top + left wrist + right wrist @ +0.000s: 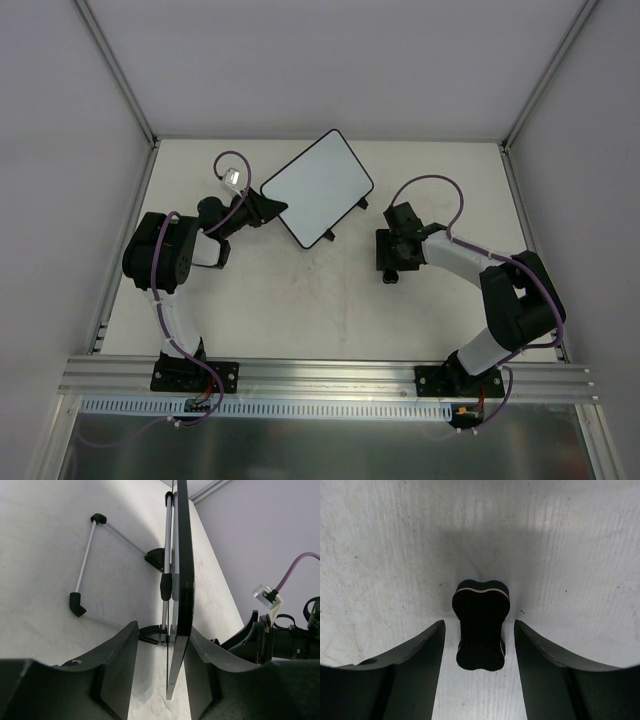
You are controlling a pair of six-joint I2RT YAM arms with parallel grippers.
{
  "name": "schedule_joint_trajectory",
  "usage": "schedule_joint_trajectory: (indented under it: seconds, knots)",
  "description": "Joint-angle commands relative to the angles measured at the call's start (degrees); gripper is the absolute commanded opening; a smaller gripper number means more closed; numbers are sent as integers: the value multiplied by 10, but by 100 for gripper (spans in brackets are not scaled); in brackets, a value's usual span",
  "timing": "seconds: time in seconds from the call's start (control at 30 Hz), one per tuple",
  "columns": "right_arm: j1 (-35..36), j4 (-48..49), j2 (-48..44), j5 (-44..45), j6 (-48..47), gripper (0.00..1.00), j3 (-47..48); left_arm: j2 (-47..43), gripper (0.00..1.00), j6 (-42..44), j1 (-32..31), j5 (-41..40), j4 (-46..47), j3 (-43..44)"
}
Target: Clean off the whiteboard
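The whiteboard (318, 185) is a white board with a thin black rim, propped on its wire stand at the back middle of the table. In the left wrist view it shows edge-on (181, 595). My left gripper (273, 209) is at its near-left corner. The board's edge stands between the open jaws (162, 675), close against the right finger and with a wide gap to the left one. My right gripper (390, 266) is open and points down over a small black eraser block (481, 625) that lies on the table between its fingers, untouched.
The board's wire stand with black tips (82, 560) rests on the table behind it. White walls enclose the table on the left, back and right. An aluminium rail (320, 375) runs along the near edge by the arm bases.
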Motion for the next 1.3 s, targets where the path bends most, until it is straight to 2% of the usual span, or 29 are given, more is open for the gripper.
schedule_joint_trajectory:
  seconds: [0.0,0.17,0.3,0.4,0.5,0.53,0.57,0.6,0.67,0.9,1.0,1.13,1.27]
  knots:
    - [-2,2,-22,8,-11,61,-2,-20,41,20,1,12,209,-6]
    - [-2,2,-23,5,-11,61,-3,-23,51,20,1,10,209,-9]
    - [-2,2,-28,6,-11,61,-4,-32,67,25,1,7,209,-16]
    - [-2,2,-33,4,-12,61,-4,-46,73,35,2,5,209,-28]
    - [-2,2,-38,5,-13,61,-6,-65,84,42,3,2,209,-41]
    - [-2,2,-43,4,-14,61,-6,-73,99,48,3,-1,209,-45]
    - [-2,2,-48,3,-14,62,-7,-77,99,51,3,-10,209,-53]
    - [-2,2,-52,-2,-19,86,-9,-81,99,56,7,-14,209,-59]
    - [-2,3,-73,-8,-25,99,-14,-94,99,58,12,-19,209,-75]
    - [-2,2,-157,13,-43,99,-31,-152,99,53,60,-12,206,-150]
    - [-2,3,-184,19,-47,99,-37,-181,99,29,97,-3,193,-175]
    - [-2,15,-214,18,-63,99,-44,-218,99,4,109,9,180,-193]
    - [-2,45,-253,26,-90,99,-59,-304,99,6,108,-26,90,-221]
